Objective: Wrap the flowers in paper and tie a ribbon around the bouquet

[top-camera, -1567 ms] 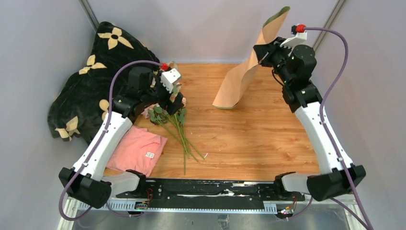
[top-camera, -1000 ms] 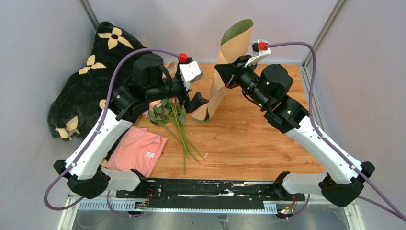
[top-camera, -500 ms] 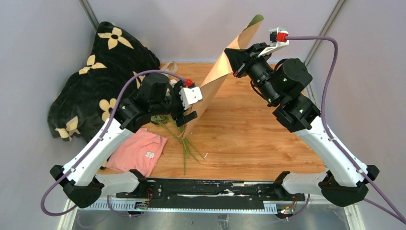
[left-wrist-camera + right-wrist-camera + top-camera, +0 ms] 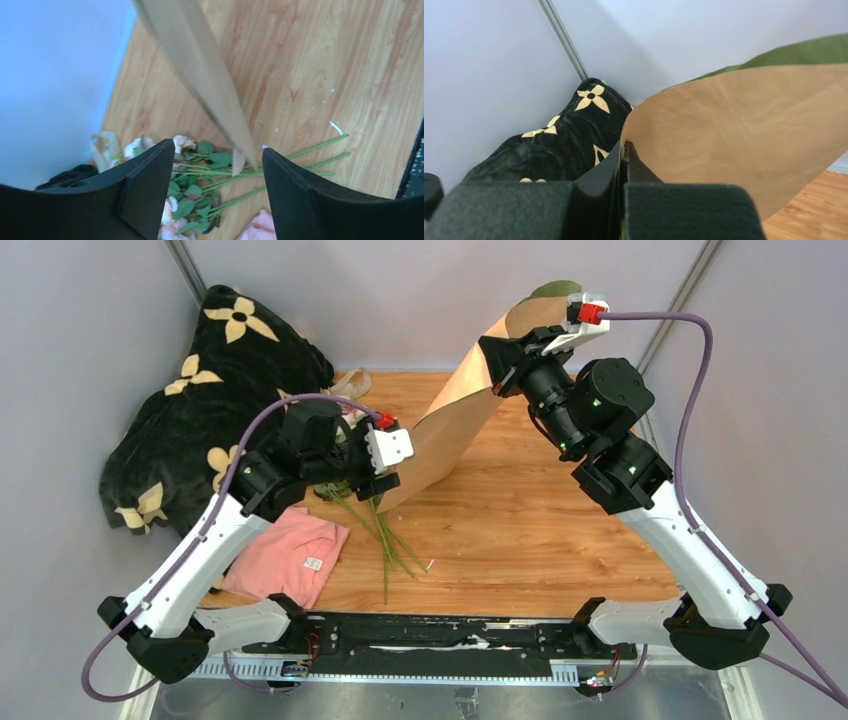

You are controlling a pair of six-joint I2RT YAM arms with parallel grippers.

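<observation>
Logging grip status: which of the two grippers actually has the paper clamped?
The right gripper, shut on the paper near its top. The left gripper is open, the paper's lower end between its jaws.

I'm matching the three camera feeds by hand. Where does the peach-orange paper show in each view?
Top external: the paper slants from upper right down to centre.
Left wrist: the paper is a narrow strip running diagonally from the top edge to mid-frame.
Right wrist: the paper fills the right half, olive side uppermost.
Shared landmark: the wooden table, visible in all three.
</observation>
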